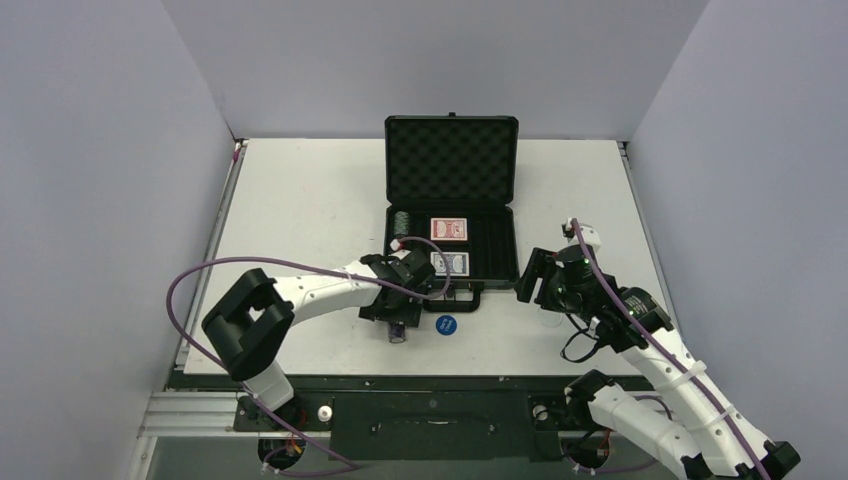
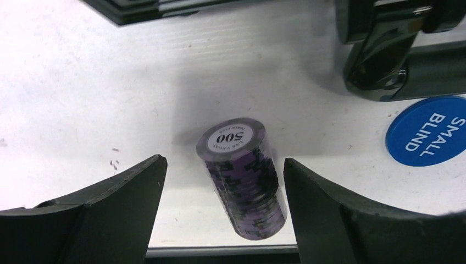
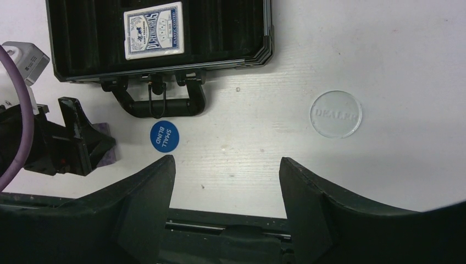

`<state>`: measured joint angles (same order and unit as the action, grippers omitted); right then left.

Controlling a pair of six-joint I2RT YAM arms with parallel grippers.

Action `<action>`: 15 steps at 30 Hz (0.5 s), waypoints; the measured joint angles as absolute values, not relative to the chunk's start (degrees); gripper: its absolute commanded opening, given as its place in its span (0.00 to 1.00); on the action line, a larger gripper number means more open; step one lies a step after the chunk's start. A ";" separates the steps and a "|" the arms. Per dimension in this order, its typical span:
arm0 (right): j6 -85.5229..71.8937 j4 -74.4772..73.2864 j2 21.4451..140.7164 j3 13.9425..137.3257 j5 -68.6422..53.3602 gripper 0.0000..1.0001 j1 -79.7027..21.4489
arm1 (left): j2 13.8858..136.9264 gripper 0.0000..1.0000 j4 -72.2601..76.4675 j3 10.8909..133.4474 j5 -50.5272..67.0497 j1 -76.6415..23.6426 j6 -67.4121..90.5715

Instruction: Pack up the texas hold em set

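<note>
Our left tool (image 2: 224, 160) stands open astride the purple chip stack (image 2: 242, 181), which lies on its side on the bench (image 2: 82, 82) near the blue disc (image 2: 428, 129). Our right tool (image 3: 226, 165) hovers open and empty. We reckon we're loading chips: next, square up, close on the stack and lift it to the case (image 1: 452, 160).

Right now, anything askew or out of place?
Yes: the purple chip stack lies on its side on the table between the fingers of the open left gripper, touching neither. Small Blind disc and clear Dealer disc lie outside the case.
</note>
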<state>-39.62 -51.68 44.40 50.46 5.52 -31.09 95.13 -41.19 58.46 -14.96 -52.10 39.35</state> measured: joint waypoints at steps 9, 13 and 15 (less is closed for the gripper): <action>-39.44 -51.66 44.40 50.46 5.61 0.65 -31.09 | 92.33 0.51 -46.44 58.72 -13.21 -52.10 48.53; -39.40 -51.68 44.40 50.46 5.80 0.65 -31.09 | 91.92 0.45 -45.67 57.21 -11.22 -52.10 51.27; -39.42 -51.68 44.40 50.46 5.78 0.65 -31.09 | 92.44 0.45 -45.63 56.82 -10.83 -52.07 51.92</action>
<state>-39.42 -51.68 44.40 50.46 5.78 -31.09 92.44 -45.63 56.82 -10.83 -52.07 51.92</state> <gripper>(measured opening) 0.653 0.457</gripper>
